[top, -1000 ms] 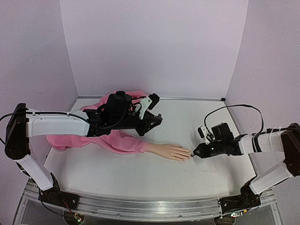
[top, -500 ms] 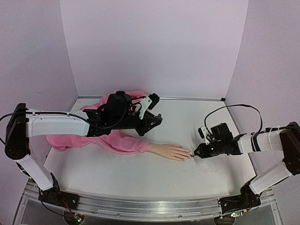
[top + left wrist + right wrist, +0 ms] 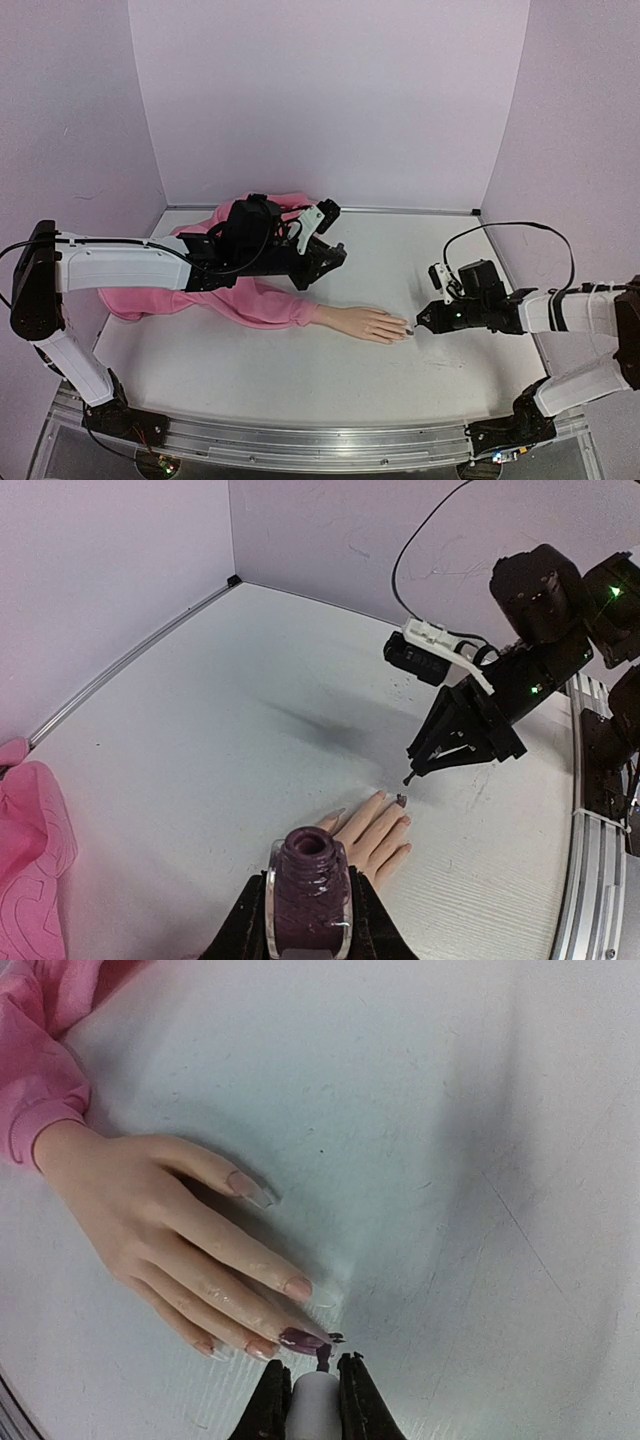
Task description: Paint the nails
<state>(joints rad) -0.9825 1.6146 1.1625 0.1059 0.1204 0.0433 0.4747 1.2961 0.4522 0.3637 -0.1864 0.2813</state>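
The mannequin hand lies palm down mid-table with its pink sleeve to the left. In the right wrist view one nail is dark-lacquered and the other nails are skin-toned. The dark nail also shows in the left wrist view. My right gripper is shut on the white brush cap. Its brush tip sits just off the dark nail's tip. My left gripper is behind the sleeve, shut on the open dark polish bottle and holding it upright.
Lilac walls close the table at the back and both sides. A metal rail runs along the near edge. The pink garment spreads under my left arm. My right arm and its cable show in the left wrist view.
My right gripper has drawn slightly right and back from the fingertips with the brush. The left arm and bottle have not moved.
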